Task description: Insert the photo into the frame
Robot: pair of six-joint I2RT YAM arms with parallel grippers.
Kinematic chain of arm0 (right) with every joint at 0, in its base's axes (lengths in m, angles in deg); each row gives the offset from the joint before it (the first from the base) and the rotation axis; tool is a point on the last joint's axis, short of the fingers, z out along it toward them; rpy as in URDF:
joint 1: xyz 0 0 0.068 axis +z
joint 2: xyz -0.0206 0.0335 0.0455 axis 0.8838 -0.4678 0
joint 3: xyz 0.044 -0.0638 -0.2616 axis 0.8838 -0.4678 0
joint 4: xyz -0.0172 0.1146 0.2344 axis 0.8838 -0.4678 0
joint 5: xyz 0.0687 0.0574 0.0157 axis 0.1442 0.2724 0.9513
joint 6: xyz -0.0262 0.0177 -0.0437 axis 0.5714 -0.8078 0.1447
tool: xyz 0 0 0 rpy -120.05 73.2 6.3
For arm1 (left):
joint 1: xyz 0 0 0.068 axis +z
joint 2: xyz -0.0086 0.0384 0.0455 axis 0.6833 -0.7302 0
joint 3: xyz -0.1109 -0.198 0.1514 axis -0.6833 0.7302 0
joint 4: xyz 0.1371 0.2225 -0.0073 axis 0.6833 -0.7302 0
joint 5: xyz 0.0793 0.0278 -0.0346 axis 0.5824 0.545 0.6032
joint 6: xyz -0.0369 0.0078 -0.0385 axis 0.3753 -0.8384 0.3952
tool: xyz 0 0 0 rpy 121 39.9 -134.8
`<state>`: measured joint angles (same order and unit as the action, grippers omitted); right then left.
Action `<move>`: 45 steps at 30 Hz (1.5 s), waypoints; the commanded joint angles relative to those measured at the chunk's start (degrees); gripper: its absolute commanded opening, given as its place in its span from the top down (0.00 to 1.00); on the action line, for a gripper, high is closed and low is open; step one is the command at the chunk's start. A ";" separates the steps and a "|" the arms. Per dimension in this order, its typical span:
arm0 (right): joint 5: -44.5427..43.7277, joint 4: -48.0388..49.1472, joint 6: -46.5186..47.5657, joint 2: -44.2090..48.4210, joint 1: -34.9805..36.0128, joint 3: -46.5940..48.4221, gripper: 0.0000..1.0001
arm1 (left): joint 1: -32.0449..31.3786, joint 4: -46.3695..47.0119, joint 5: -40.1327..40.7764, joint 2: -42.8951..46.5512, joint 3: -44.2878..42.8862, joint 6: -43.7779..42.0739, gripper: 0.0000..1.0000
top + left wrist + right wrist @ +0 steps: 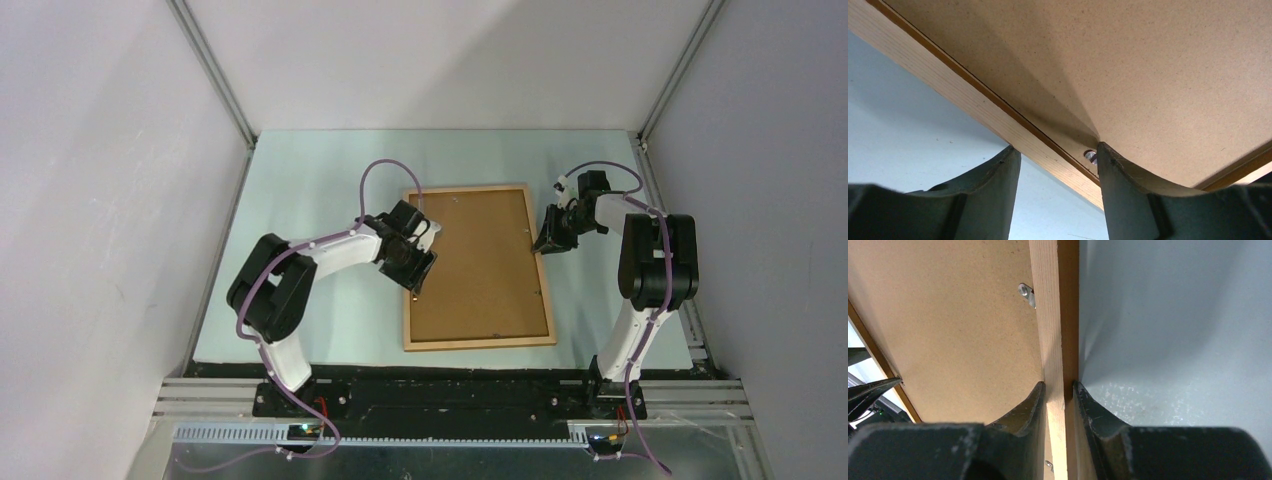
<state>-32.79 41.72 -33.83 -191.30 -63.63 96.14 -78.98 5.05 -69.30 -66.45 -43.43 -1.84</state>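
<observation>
The frame (pixel 480 342), thin light wood, lies face down on the table with a brown backing board (pixel 480 260) inside it. The photo is hidden or out of view. My left gripper (pixel 418 262) stands open astride the frame's left moulding (pixel 973 102). One finger is outside the moulding and the other rests on the board (pixel 1148 75) beside a small metal tab (pixel 1090 156). My right gripper (pixel 545 240) is shut on the right moulding (pixel 1050 315), one finger on each side of the wood.
The pale green table (pixel 320 180) is walled by white panels on three sides. The frame lies between the two arms. Another metal tab (pixel 1026 292) sits on the board by the right moulding. The arm bases stand at the near edge.
</observation>
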 commanded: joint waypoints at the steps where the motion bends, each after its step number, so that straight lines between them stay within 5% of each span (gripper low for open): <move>1: -2.41 2.35 0.10 -0.89 -0.85 1.21 1.00 | -0.73 -0.72 0.90 1.54 1.70 -3.42 0.40; 45: -3.01 2.19 0.87 -0.78 -0.68 1.23 1.00 | -1.02 -3.62 -1.55 6.19 1.51 -8.12 0.42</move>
<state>-32.98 41.72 -33.59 -191.28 -63.63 96.14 -79.24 3.66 -71.15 -63.66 -41.22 -9.38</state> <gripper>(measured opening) 0.256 0.567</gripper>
